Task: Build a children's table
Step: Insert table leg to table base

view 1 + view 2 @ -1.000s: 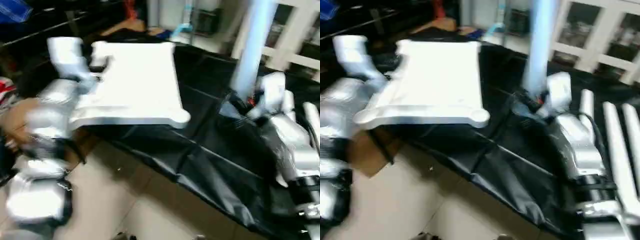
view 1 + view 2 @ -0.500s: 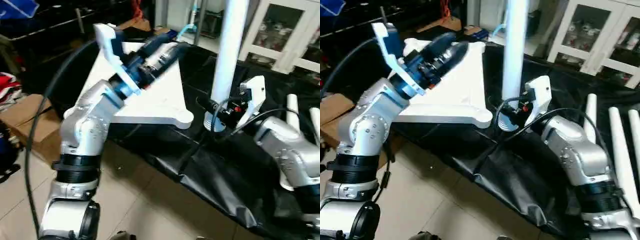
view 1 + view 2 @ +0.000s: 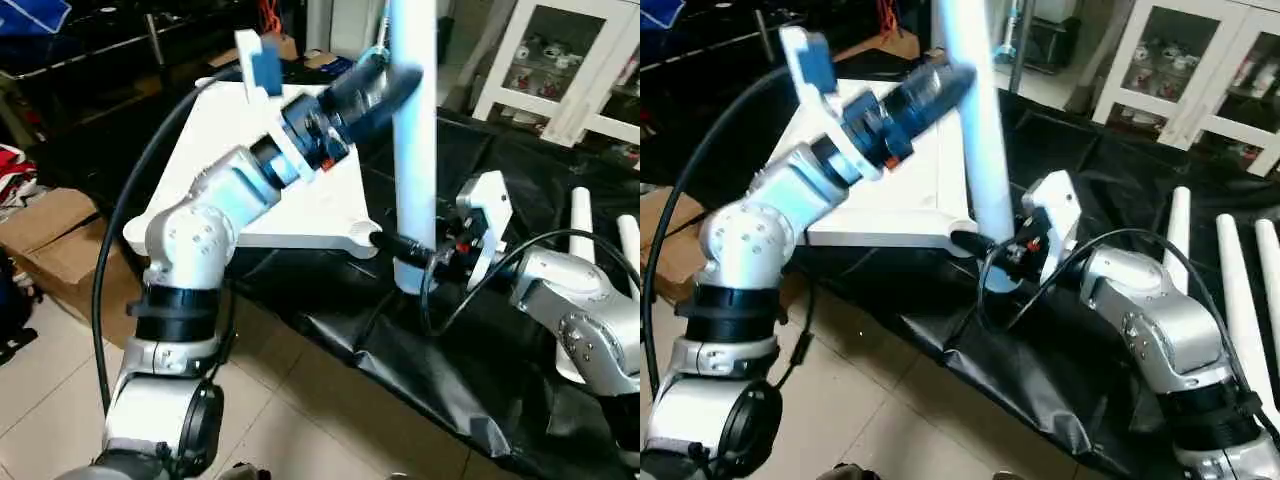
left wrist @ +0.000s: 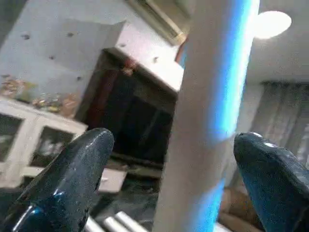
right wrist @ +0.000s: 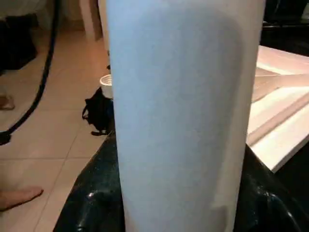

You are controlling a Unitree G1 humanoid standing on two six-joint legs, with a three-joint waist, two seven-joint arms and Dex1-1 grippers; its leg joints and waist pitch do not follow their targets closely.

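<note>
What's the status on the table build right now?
Right gripper clamps upright leg near its base. Left gripper open around leg higher up. Tabletop alongside. Nothing blocking.

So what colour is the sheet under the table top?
Black sheet, seen best in the right eye view.

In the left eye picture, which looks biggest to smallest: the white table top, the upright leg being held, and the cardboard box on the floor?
1. Table top.
2. Upright leg, though it runs past the picture's top, so unsure.
3. Cardboard box, partly cut off.
</note>
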